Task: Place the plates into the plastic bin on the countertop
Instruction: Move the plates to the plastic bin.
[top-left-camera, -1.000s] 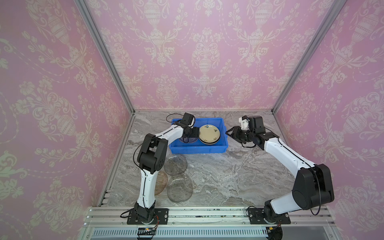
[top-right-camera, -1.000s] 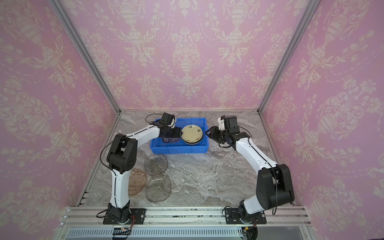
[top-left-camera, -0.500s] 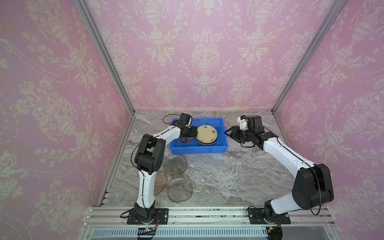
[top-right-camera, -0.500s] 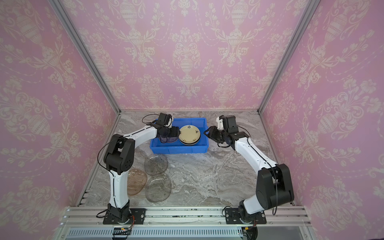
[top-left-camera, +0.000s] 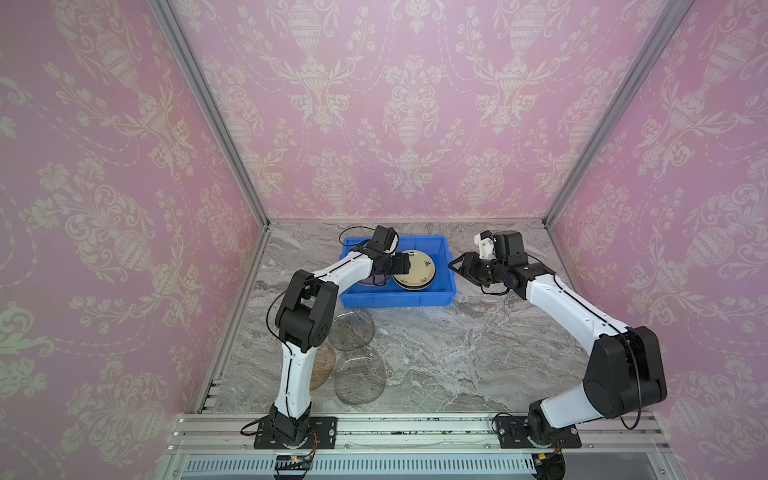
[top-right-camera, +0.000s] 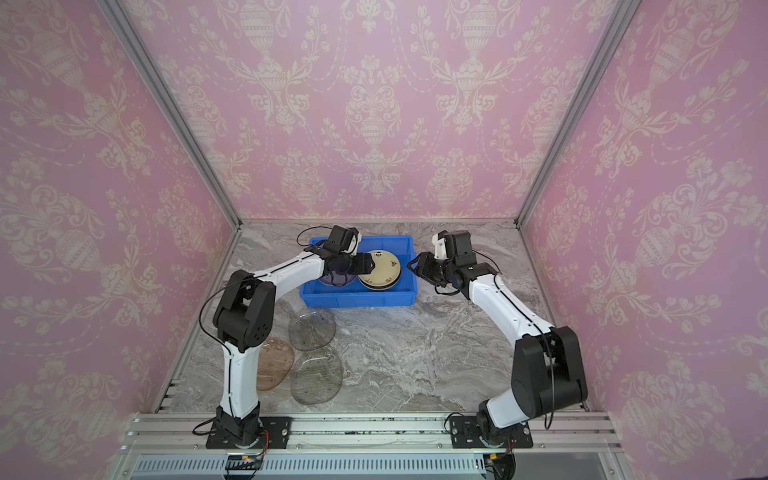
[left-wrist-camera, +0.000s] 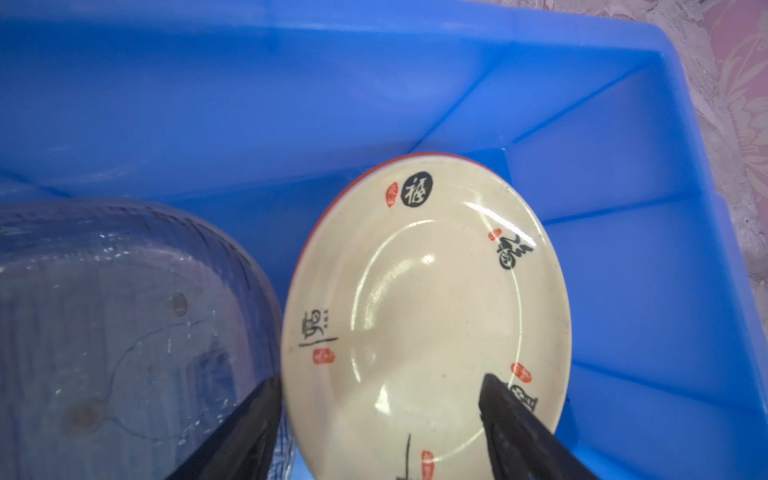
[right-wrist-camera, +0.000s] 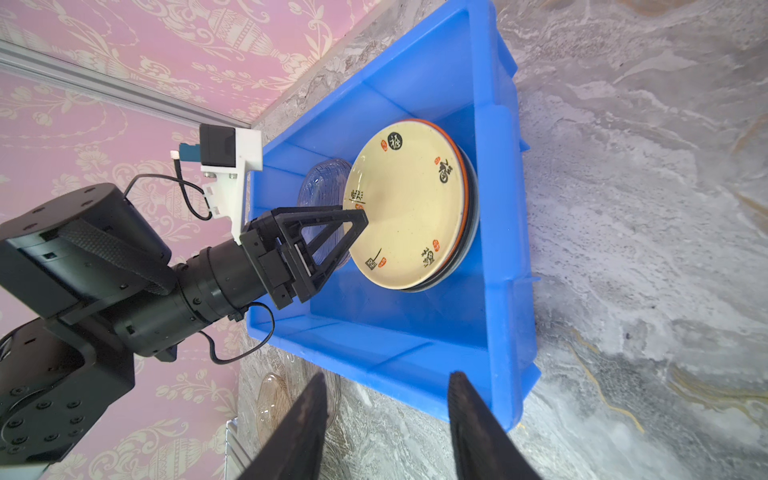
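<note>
Currently: left gripper (left-wrist-camera: 380, 380), jaws apart and empty, low inside the plastic bin (top-left-camera: 395, 297), one finger at the clear glass plate (left-wrist-camera: 124, 311), the other over the cream plate (left-wrist-camera: 432, 299) stack. Right gripper (right-wrist-camera: 388, 376), jaws apart, empty, just outside the bin's end. Three glass plates (top-left-camera: 359, 376) lie on the countertop (top-left-camera: 457, 353). I judge it best to lift straight up before swinging out, clipping neither rim.

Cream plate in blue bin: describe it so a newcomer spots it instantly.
A shallow bright blue plastic bin sits at the back of the grey marble countertop. The round cream plate tops the stack inside. Black characters and red seals set it apart from the clear glass plate alongside.
</note>
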